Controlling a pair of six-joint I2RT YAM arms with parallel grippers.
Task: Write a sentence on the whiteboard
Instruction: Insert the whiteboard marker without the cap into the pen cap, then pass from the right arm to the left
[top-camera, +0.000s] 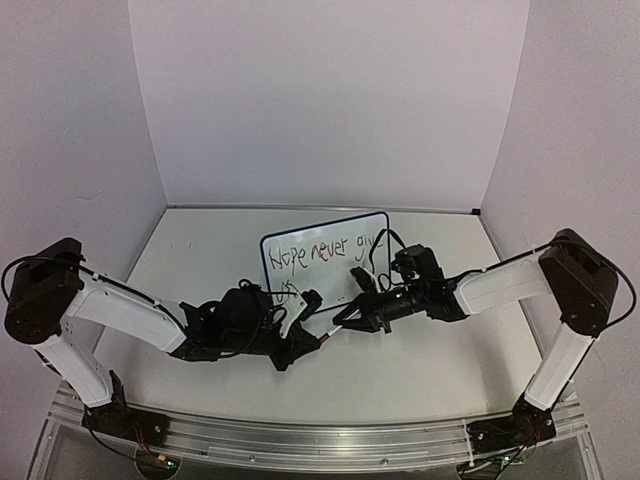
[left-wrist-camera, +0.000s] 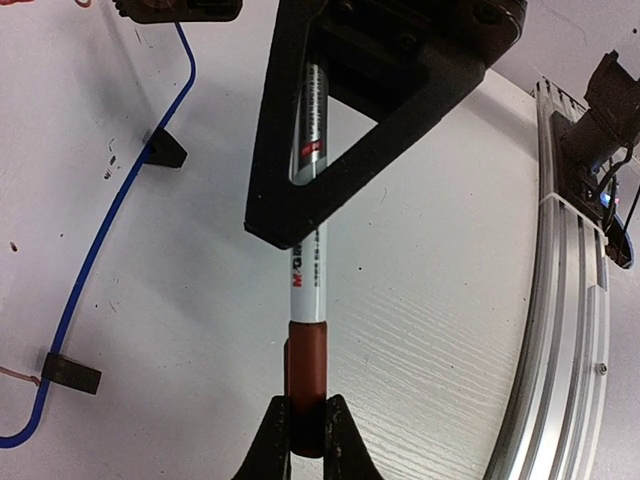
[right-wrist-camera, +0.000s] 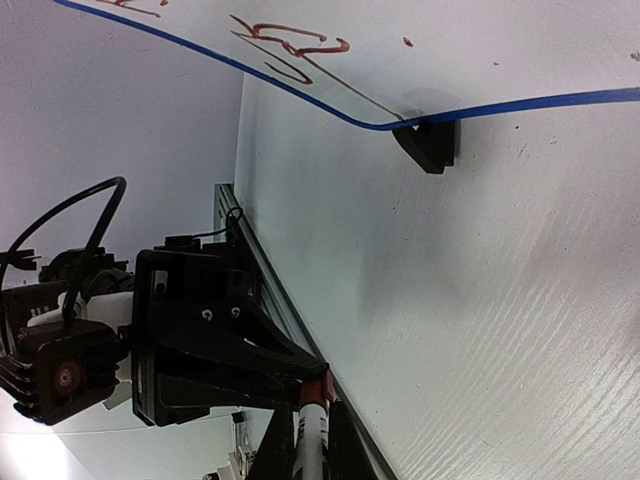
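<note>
My left hand (top-camera: 306, 325) is clenched around the red-brown cap of a slim marker (left-wrist-camera: 305, 285), low over the pale counter (top-camera: 420, 370). Just beyond it, mid-counter, the small glossy whiteboard (top-camera: 320, 278) with its dark blue rounded frame stands upright. The thin, dark handwritten sentence (top-camera: 325, 250) reads "Hope never giv" along the top; my right arm's cable hides its end, and my left hand partly covers a short second line. To the right, my right hand (top-camera: 342, 320) pinches the marker's white barrel. I judge the writing done or nearly so, leaving the marker to be capped and put down.
</note>
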